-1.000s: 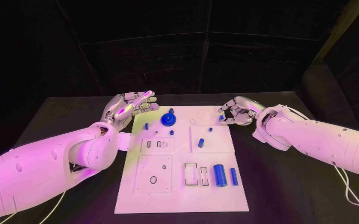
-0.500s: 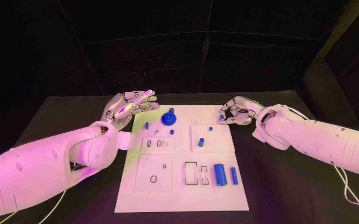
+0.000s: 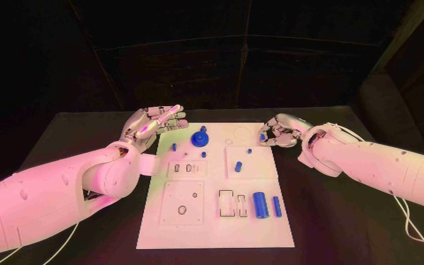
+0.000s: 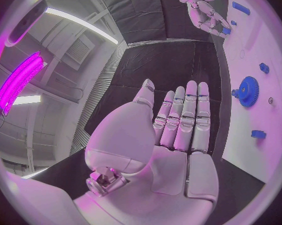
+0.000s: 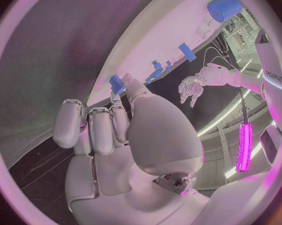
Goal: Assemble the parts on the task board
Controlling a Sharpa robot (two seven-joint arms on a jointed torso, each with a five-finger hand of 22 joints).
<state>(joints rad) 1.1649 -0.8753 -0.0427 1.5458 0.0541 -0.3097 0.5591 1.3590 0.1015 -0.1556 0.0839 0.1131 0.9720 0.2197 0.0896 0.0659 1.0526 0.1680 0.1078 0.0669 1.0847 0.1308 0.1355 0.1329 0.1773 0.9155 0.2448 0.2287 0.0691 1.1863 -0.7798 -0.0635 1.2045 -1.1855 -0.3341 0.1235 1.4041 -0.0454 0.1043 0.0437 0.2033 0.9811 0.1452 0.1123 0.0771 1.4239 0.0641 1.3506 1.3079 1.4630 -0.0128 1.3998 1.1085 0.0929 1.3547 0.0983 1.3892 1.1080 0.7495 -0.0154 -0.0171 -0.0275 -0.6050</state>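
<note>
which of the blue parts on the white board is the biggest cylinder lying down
The thick blue cylinder lying near the front of the white task board, just left of a much thinner blue rod. The other blue parts are far smaller, except the round blue gear.

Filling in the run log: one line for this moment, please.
left hand: open, raised beside task board | right hand: pinching small blue part at board's far corner

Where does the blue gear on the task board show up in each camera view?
Head view: blue gear stands near the task board's far edge, between the left hand and right hand.
Left wrist view: gear lies to the right of the left hand's fingers.
Right wrist view: I cannot make it out.
Shared landmark: the white task board.
</note>
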